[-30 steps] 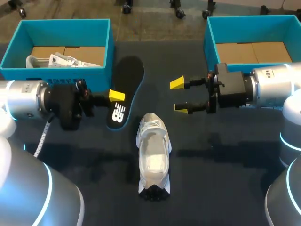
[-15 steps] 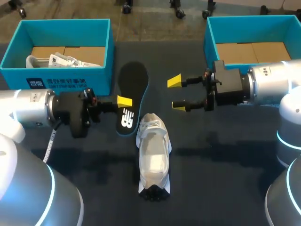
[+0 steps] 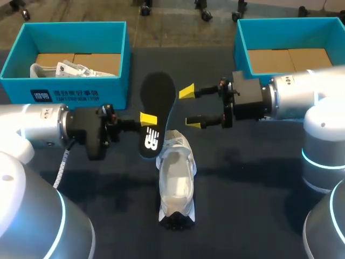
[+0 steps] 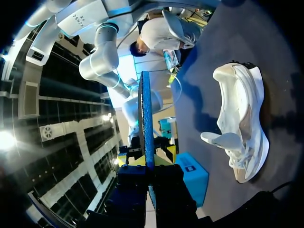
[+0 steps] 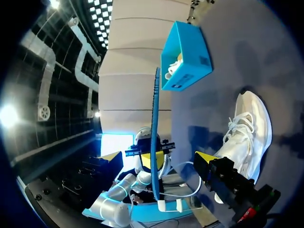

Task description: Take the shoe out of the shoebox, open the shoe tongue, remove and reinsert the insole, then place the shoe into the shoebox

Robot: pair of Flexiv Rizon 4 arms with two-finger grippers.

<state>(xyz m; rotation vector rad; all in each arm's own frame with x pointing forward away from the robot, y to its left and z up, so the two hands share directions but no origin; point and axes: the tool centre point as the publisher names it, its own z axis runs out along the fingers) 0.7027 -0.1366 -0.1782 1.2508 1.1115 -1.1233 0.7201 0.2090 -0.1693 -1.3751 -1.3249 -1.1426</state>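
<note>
Here, my left gripper (image 3: 147, 119) is clamped on the black insole (image 3: 157, 97) near its printed end, holding it just beside the white sneaker (image 3: 175, 178). The sneaker rests sole-down on the dark table (image 3: 242, 205), its opening facing up.

From overhead only one yellow fingertip (image 3: 148, 118) shows; the other is hidden behind the insole. In my left wrist view the insole appears edge-on as a thin line with yellow on either side of it. Whether its far end touches the table I cannot tell.

My right gripper (image 3: 190, 107) hovers on the insole's other side, fingers spread wide and holding nothing.

Behind my left arm stands the left blue shoebox (image 3: 64, 89). A second white shoe (image 3: 70, 69) lies inside it, its lower part cut off by the front wall. My right arm covers much of the front wall of the right blue shoebox (image 3: 242, 40), and only brown cardboard shows inside.
</note>
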